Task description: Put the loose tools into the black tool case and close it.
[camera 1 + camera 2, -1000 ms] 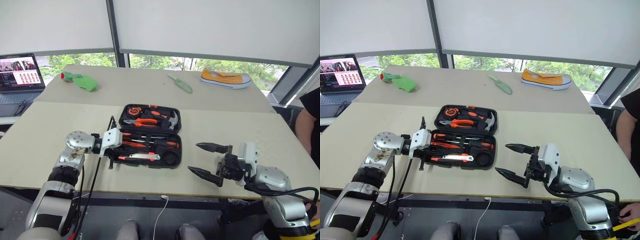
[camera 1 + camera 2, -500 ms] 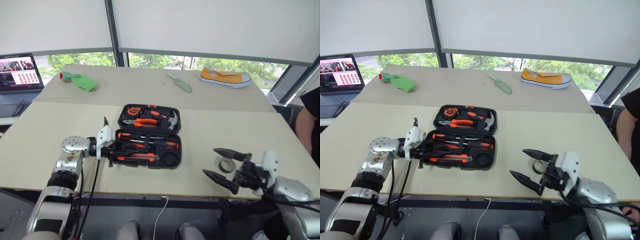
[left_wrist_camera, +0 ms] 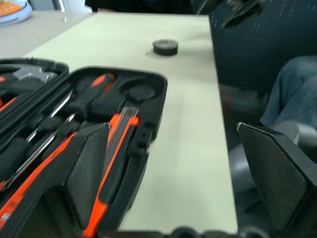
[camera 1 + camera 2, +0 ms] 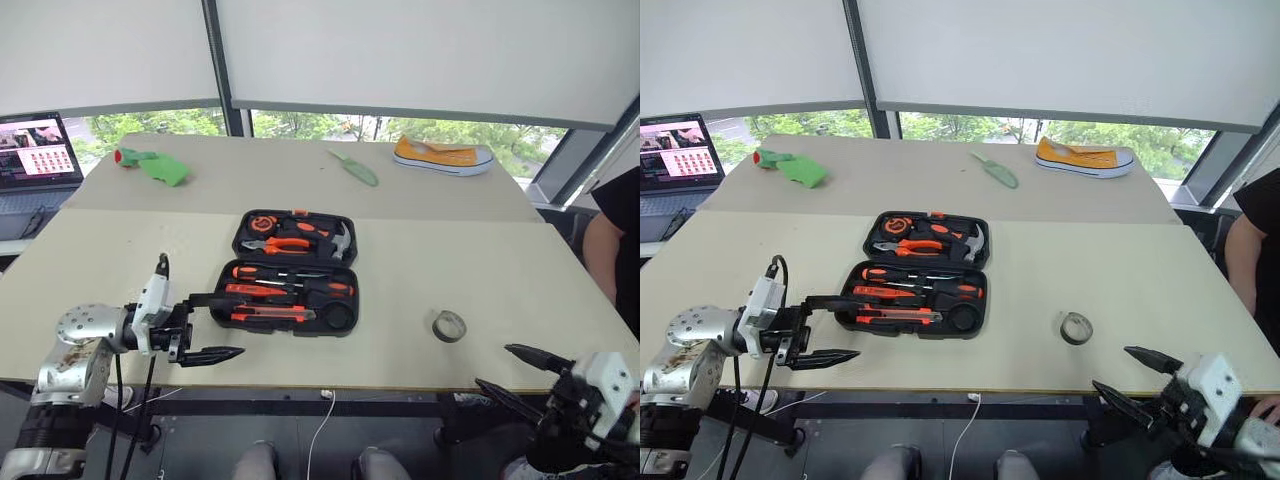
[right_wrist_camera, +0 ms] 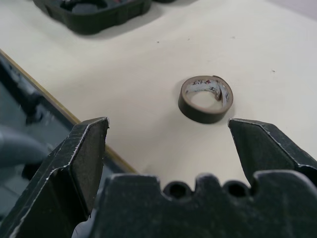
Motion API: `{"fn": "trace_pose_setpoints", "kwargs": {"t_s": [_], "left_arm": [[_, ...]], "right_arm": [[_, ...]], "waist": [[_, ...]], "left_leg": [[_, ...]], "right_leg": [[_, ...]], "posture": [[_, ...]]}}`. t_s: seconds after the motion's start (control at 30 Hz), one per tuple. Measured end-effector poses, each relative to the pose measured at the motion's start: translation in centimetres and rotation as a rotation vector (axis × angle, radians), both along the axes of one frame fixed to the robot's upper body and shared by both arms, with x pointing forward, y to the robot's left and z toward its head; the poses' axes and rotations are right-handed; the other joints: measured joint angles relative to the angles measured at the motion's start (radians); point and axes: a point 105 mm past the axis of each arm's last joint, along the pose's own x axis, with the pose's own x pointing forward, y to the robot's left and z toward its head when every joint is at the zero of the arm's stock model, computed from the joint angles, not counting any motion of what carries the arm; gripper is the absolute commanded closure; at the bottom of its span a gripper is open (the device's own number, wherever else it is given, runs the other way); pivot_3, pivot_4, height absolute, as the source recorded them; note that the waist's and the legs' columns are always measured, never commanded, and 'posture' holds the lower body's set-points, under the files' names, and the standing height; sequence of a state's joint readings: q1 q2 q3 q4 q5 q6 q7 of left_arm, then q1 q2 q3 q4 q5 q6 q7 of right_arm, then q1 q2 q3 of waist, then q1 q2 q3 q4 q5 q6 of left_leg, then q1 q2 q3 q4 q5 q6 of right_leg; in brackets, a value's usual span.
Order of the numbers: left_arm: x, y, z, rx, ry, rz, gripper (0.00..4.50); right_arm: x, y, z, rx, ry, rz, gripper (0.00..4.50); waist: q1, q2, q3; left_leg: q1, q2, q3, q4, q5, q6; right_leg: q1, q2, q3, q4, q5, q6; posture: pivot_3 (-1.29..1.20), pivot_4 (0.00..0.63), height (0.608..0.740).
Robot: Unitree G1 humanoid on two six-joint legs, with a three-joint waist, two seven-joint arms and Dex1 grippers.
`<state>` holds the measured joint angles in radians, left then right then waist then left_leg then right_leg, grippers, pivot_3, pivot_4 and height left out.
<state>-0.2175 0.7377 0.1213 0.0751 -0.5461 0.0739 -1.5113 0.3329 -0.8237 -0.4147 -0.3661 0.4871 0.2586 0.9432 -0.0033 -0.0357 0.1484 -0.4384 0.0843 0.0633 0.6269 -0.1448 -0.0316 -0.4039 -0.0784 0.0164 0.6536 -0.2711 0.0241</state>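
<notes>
The case (image 4: 290, 272) lies open at the middle of the desk (image 4: 480, 265), both halves flat. The far half holds the pliers (image 4: 285, 243), hammer (image 4: 343, 240) and tape measure (image 4: 266, 221); the near half holds two screwdrivers (image 4: 290, 274) and the knife (image 4: 272, 316) in their slots. The tape roll (image 4: 449, 325) lies loose on the desk, well apart from the case toward the right side, near the front edge. The left arm reaches in low over the front left part of the desk, forearm about level, with the left claw (image 4: 210, 326) pointing right toward the case. Its fingers stand apart, one tip just beside the near left corner of the case, the other over the desk edge; it holds nothing. The right claw (image 4: 528, 374) hangs above the front right desk edge, pointing forward and left toward the tape roll. Its fingers are spread wide and empty; in the right wrist view the roll lies between the fingertips' lines but farther off, untouched. On the far desk lie a green trowel (image 4: 356, 168), a yellow shoe (image 4: 442, 156) and a green cloth (image 4: 155, 164).
</notes>
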Motion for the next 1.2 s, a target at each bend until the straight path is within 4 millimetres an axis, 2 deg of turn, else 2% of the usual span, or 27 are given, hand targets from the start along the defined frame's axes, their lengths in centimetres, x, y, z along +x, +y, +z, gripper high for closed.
{"fn": "trace_pose_setpoints", "kwargs": {"t_s": [0.07,0.17,0.23,0.3,0.4,0.53,0.63,0.7,0.73,0.83,0.9,1.07,1.2], "left_arm": [[-0.1,-0.5,0.1,-0.005,-0.003,-0.012,0.05],[-0.2,-0.8,-0.2,-0.017,0.009,-0.013,0.05],[-0.2,-1.1,-0.4,-0.02,0.015,-0.022,0.0],[-0.3,-1.2,-0.4,-0.019,0.015,-0.027,0.0],[-0.3,-1.3,-0.3,-0.02,0.01,-0.022,0.0],[-0.3,-1.4,-0.2,-0.019,-0.001,-0.018,0.0],[-0.2,-1.5,-0.1,-0.019,-0.005,-0.015,0.0],[-0.2,-1.1,-0.3,-0.03,-0.001,0.022,0.0],[-0.1,-1.0,-0.2,-0.039,-0.003,0.044,0.0],[0.2,-0.9,0.0,-0.07,-0.02,0.096,0.0],[0.1,-0.7,-0.1,-0.08,-0.02,0.121,0.0],[0.1,0.0,-0.4,-0.09,-0.011,0.18,0.0],[0.0,0.1,-0.8,-0.091,-0.004,0.198,0.0]], "right_arm": [[0.7,0.9,0.4,-0.047,0.021,0.042,0.0],[2.2,2.4,-0.3,-0.115,0.096,0.103,0.0],[3.1,3.1,-1.1,-0.142,0.15,0.12,0.52],[4.1,2.9,-2.3,-0.191,0.2,0.113,1.02],[5.1,2.3,-3.6,-0.258,0.243,0.091,2.18],[5.4,2.1,-3.8,-0.301,0.263,0.094,3.52],[5.4,2.1,-3.7,-0.31,0.265,0.096,4.32],[6.0,3.3,-2.8,-0.279,0.247,0.152,4.32],[6.4,4.6,-1.9,-0.228,0.219,0.194,4.32],[7.1,11.0,2.3,-0.031,0.132,0.386,4.32],[6.8,13.7,3.4,-0.006,0.124,0.477,4.32],[7.2,17.8,3.5,-0.007,0.18,0.554,4.32],[7.2,19.4,1.6,-0.055,0.254,0.567,4.32]], "waist": [[0.003,0.0,0.0],[0.006,0.0,0.0],[0.013,-0.001,0.0],[0.016,-0.001,0.0],[0.015,-0.001,0.0],[0.016,-0.001,0.0],[0.015,-0.001,0.0],[0.01,0.0,0.0],[0.003,0.0,0.001],[-0.013,0.0,0.001],[-0.011,0.0,0.001],[0.0,0.0,0.001],[0.006,0.0,0.001]], "left_leg": [[0.0,0.0,-0.001,-0.001,0.0,0.0],[-0.002,0.0,-0.001,-0.002,0.005,0.008],[-0.003,-0.001,-0.001,-0.002,0.003,0.009],[-0.005,-0.001,-0.001,-0.002,0.002,0.01],[-0.007,-0.001,-0.001,-0.002,0.002,0.011],[-0.007,-0.001,-0.001,-0.001,0.002,0.011],[-0.006,-0.001,-0.001,-0.001,0.002,0.011],[-0.006,-0.001,-0.001,0.0,0.002,0.011],[-0.006,0.0,-0.001,0.0,0.002,0.011],[-0.004,0.002,-0.003,-0.001,0.002,0.011],[-0.005,0.001,-0.003,-0.002,0.002,0.011],[-0.009,0.0,-0.002,-0.002,0.002,0.011],[-0.009,0.0,-0.002,-0.002,0.002,0.011]], "right_leg": [[0.0,0.001,0.0,0.0,-0.001,0.0],[-0.001,0.002,0.0,0.0,-0.002,-0.001],[-0.001,0.002,0.0,-0.001,0.0,-0.002],[-0.001,0.001,-0.001,-0.005,0.003,0.0],[-0.002,0.001,0.0,-0.006,0.004,0.002],[-0.001,0.002,-0.001,-0.006,0.004,0.003],[-0.001,0.001,-0.001,-0.006,0.004,0.003],[-0.002,0.002,0.0,-0.006,0.003,0.004],[-0.002,0.002,0.0,-0.006,0.004,0.005],[-0.002,0.005,0.0,-0.005,0.005,0.005],[-0.002,0.005,0.0,-0.005,0.007,0.001],[-0.004,0.002,-0.001,-0.006,0.006,0.002],[-0.005,0.002,-0.001,-0.006,0.006,0.002]], "posture": [[0.0,0.15,0.74],[0.0,0.15,0.74],[0.0,0.15,0.74],[0.0,0.15,0.74],[0.0,0.15,0.74],[0.0,0.15,0.74],[0.0,0.15,0.74],[0.0,0.15,0.74],[0.0,0.15,0.74],[0.0,0.15,0.74],[0.0,0.15,0.74],[0.0,0.15,0.74],[0.0,0.15,0.74]]}}
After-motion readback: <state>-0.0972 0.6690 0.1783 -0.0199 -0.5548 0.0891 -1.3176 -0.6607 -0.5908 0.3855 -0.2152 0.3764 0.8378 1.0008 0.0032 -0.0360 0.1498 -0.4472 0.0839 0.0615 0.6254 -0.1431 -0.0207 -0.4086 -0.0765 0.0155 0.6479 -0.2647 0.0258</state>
